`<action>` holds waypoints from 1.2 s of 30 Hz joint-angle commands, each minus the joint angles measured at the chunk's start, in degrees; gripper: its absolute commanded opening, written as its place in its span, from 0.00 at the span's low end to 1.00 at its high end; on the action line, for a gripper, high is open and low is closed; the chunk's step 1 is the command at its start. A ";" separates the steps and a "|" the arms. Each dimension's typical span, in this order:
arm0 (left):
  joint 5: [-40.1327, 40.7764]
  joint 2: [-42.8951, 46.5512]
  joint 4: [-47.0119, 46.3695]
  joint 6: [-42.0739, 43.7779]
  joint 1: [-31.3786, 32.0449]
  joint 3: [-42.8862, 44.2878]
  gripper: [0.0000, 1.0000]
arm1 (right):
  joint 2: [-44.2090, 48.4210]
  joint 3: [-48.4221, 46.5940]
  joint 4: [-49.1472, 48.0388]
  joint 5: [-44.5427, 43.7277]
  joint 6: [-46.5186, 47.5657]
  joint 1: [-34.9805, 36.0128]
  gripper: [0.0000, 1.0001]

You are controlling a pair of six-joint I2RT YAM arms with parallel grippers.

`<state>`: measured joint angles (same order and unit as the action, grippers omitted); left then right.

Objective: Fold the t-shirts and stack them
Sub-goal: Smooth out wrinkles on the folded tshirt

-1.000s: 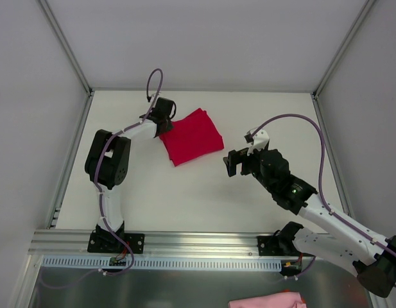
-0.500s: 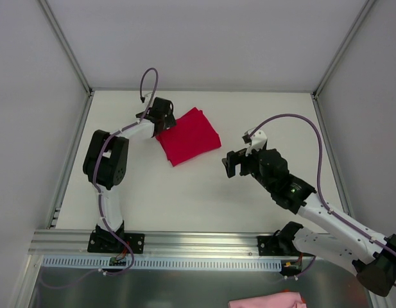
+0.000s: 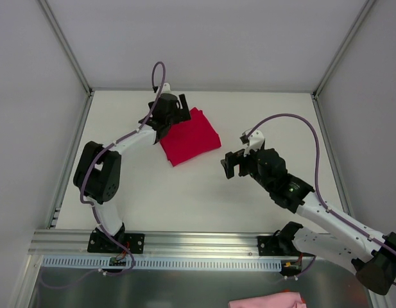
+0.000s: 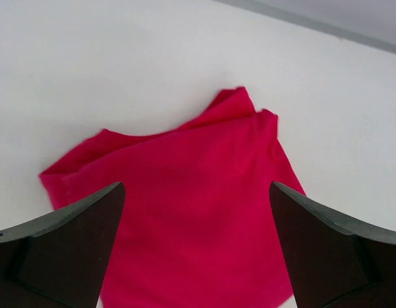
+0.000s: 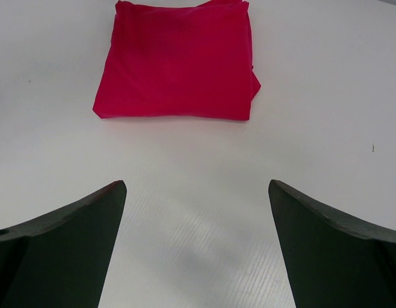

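Note:
A crimson t-shirt (image 3: 191, 136) lies folded into a small square on the white table, left of centre toward the back. My left gripper (image 3: 177, 109) hovers over its back-left corner, open, with nothing between the fingers. In the left wrist view the red cloth (image 4: 185, 212) fills the space below the spread jaws. My right gripper (image 3: 231, 164) stands open to the right of the shirt, apart from it. The right wrist view has the folded shirt (image 5: 178, 61) ahead of its wide jaws, with bare table between.
A pink cloth (image 3: 267, 300) shows at the bottom edge, below the metal rail (image 3: 198, 242) in front of the arm bases. Grey walls and frame posts (image 3: 66, 45) close the table (image 3: 185, 199) at the back and sides.
My left gripper has let go of the shirt's back-left edge, opened, and lifted toward the back. The folded shirt stays flat. The right arm has barely moved.

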<state>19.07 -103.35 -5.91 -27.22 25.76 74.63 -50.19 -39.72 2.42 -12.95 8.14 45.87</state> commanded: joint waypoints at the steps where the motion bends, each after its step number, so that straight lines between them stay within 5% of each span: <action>1: -3.51 -2.54 -1.38 1.47 1.05 0.87 0.96 | 0.71 -0.62 -1.45 0.38 0.21 0.45 1.00; 19: -5.63 -12.22 -0.07 0.07 4.21 3.07 0.94 | 6.86 3.78 -1.27 -3.12 -2.16 1.68 0.95; 36: 4.31 -3.18 3.71 -7.83 13.44 -11.34 0.94 | 14.07 2.28 3.12 -8.31 -2.69 1.77 1.00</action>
<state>20.40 -110.37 -4.97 -30.92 37.65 66.32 -37.67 -35.92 5.30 -18.41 6.17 47.29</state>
